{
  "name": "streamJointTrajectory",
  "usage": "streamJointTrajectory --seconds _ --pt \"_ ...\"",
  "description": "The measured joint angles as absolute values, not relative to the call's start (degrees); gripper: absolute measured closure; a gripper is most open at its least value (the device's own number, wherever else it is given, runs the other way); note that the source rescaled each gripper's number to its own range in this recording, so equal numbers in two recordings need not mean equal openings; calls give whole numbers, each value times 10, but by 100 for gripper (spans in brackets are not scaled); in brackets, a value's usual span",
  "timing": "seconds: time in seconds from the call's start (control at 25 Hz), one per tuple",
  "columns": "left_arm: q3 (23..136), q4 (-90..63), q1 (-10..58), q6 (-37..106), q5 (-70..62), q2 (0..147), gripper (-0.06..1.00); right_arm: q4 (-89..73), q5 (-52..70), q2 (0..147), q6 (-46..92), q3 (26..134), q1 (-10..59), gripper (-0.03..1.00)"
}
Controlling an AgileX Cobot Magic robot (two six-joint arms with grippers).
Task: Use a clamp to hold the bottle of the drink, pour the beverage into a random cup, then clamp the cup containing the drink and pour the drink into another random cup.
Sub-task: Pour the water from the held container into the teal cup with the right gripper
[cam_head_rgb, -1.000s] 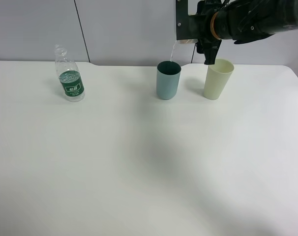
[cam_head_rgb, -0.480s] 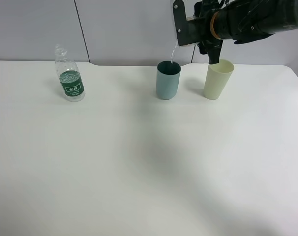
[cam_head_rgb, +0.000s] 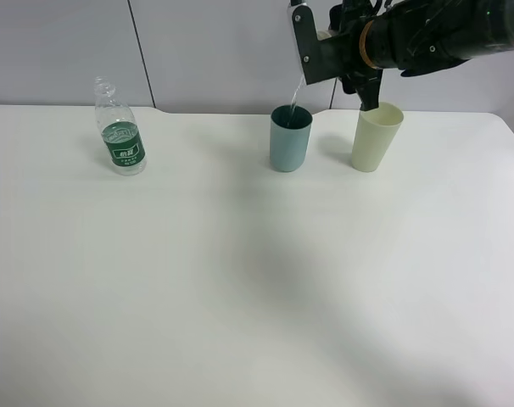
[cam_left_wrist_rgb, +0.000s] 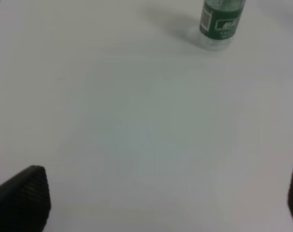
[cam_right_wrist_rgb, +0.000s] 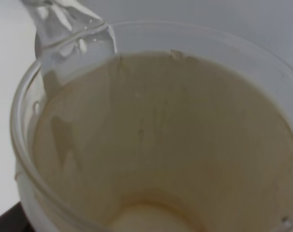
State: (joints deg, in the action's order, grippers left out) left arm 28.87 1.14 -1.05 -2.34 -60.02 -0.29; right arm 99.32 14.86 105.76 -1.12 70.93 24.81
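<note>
Pouring in progress, seen from the high exterior view: right gripper (cam_head_rgb: 352,52) raised at the back of the counter (cam_head_rgb: 240,280), with a thin stream of beverage (cam_head_rgb: 298,91) dropping into the teal cup (cam_head_rgb: 290,137) directly below. Tipped cup itself mostly hidden behind the wrist hardware here. Teal cup upright, just left of the pale green cup (cam_head_rgb: 377,136), the two near but apart. Bottle (cam_head_rgb: 120,127) upright, well apart on the far left side, cap off.

Left wrist view: bottle (cam_left_wrist_rgb: 222,21) ahead of the camera, untouched, bare counter (cam_left_wrist_rgb: 146,130) between. Jaws spread wide, only their dark tips at the picture's lower corners, nothing between them. Left arm idle, well away from both cups.

Right wrist view: looking straight into the clear plastic cup (cam_right_wrist_rgb: 156,140), beige inside, clear rim; jaws clamped on it, though the contact itself out of sight. Liquid (cam_right_wrist_rgb: 71,34) spilling over the rim at one edge; the inside wall below looks nearly drained.

Key relation: pouring lip sits directly above the teal cup's mouth, cup axis tilted towards it. Likely close to finished; next need probably to right the cup while keeping the lip over the teal mouth, so last drops miss the counter.
</note>
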Motion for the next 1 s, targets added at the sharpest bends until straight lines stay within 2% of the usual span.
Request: streamJointTrajectory --seconds 1.0 --pt "289 11 -10 -23 -600 -3 -6 993 158 1058 110 710 248 95"
